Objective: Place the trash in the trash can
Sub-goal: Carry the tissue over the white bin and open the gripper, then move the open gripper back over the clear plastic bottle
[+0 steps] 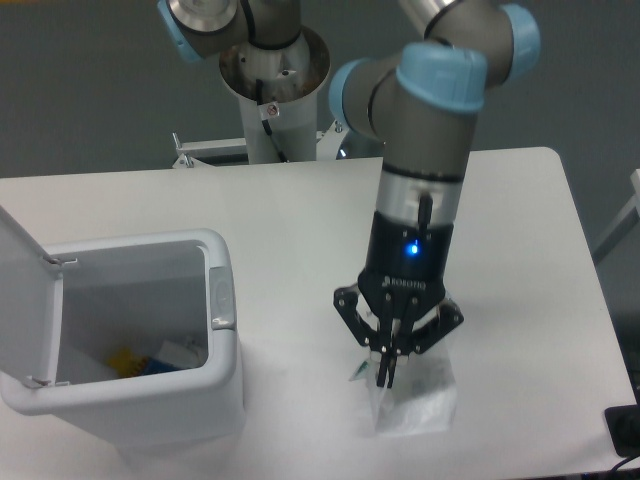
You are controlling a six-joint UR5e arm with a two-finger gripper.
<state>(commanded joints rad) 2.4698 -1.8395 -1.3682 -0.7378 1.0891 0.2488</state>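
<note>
My gripper [384, 374] is shut on the top edge of a crumpled white wrapper [415, 405], one piece of the trash, which hangs below the fingers above the table's front right area. The bottle is hidden behind the gripper and the wrapper. At the left stands the white trash can [130, 251] with its flip lid [25, 300] swung open to the left. The gripper is well to the right of the can's opening.
Some yellow and blue scraps [135, 362] lie inside the can. A grey button [221, 296] sits on the can's right rim. The arm's base column [272, 90] stands at the back of the white table [500, 220].
</note>
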